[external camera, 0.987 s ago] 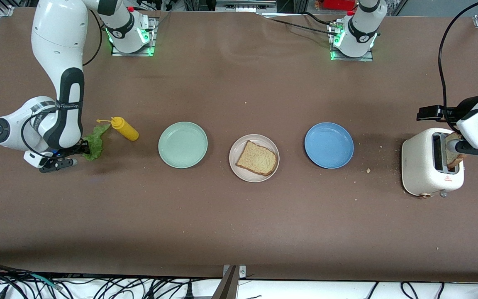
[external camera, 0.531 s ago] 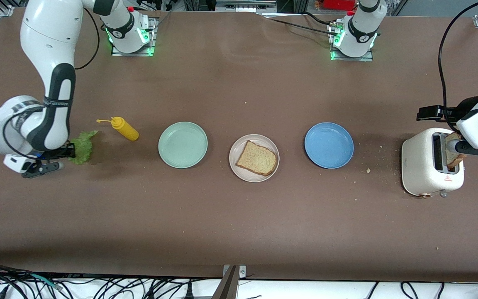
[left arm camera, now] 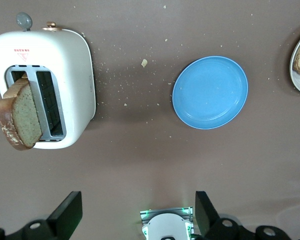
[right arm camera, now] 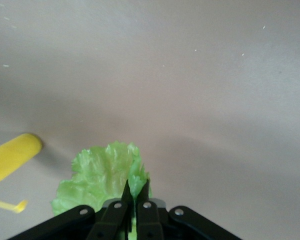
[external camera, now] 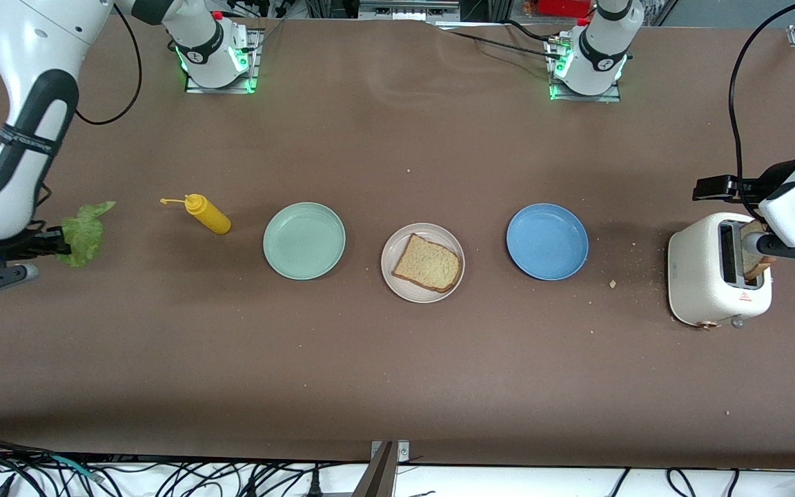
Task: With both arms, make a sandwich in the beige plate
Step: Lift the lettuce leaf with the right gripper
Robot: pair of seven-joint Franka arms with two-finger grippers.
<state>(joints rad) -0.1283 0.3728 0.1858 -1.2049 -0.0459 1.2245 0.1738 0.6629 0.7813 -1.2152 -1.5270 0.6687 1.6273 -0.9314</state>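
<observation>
The beige plate (external camera: 422, 263) sits in the middle of the counter (external camera: 397, 359) with one slice of bread (external camera: 428, 263) lying flat in it. The green plate (external camera: 304, 240) is beside it, toward the right arm's end, and holds nothing. The blue plate (external camera: 547, 241) is beside it toward the left arm's end and holds nothing too. The toaster (external camera: 718, 279) stands at the left arm's end, with a second slice (left arm camera: 20, 116) sticking up out of one slot.

The right tool (right arm camera: 135, 200) is clenched on the lettuce leaf (external camera: 84, 231), and the leaf hangs from its tips, up over the counter at the right arm's end. The yellow bottle (external camera: 208, 213) lies on the counter between this tool and the green plate.

The left tool (left arm camera: 137, 212) is over the toaster with its fingers (left arm camera: 70, 212) spread wide, gripping nothing.

A second ago the right tool and the leaf were close beside the yellow bottle. Now they are farther from it, out toward the counter's end. The left tool has not moved.
</observation>
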